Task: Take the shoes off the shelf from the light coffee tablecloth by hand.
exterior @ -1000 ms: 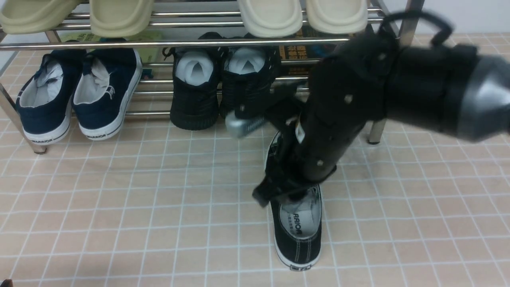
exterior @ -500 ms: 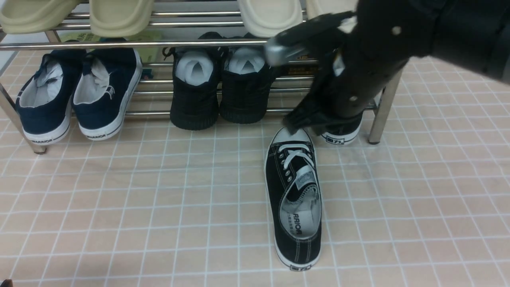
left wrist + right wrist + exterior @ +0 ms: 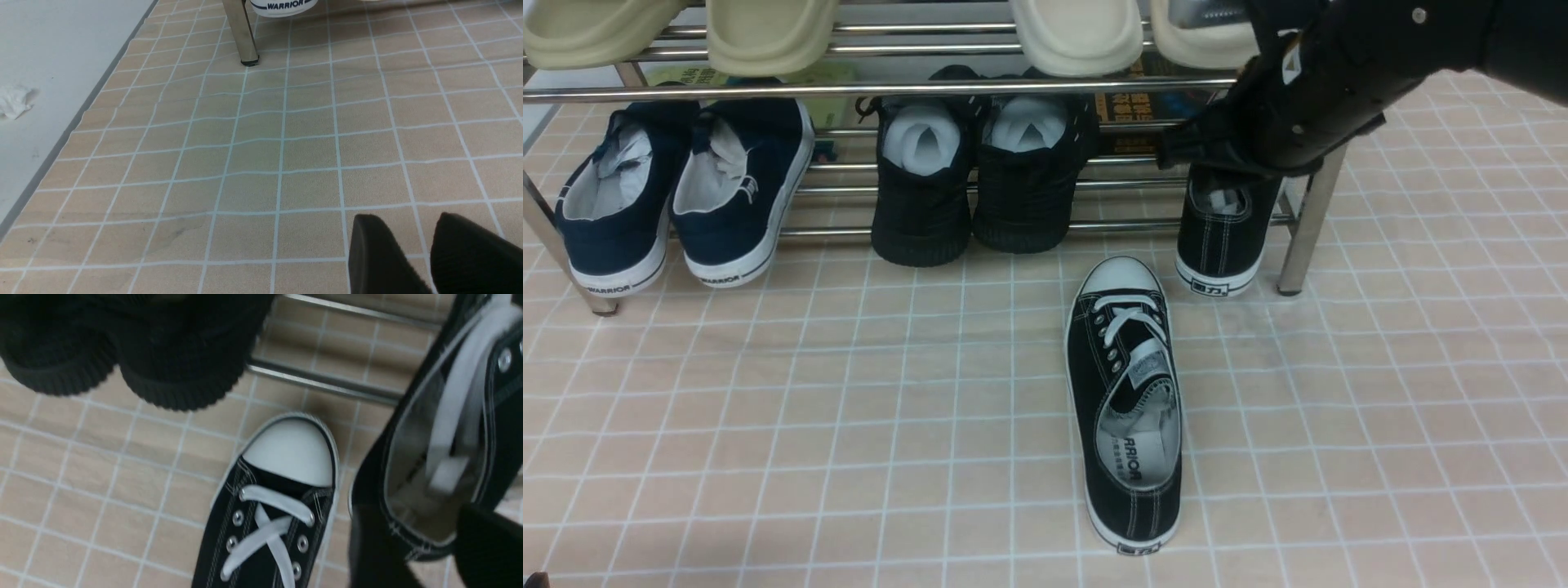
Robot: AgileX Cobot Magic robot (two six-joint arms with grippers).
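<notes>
One shoe (image 3: pixel 1131 408) on the tablecloth (image 3: pixel 768 408); its mate (image 3: pixel 1225 237) on the shelf (image 3: pixel 1307 220), half hidden by the right pincer (image 3: pixel 423 522) spread astride its heel; left pincer (image 3: pixel 410 228) partly open, cropped.

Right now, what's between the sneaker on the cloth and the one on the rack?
Nothing but a narrow strip of bare tablecloth. The loose sneaker and the rack sneaker don't touch; front and right wrist views both show it.
</notes>
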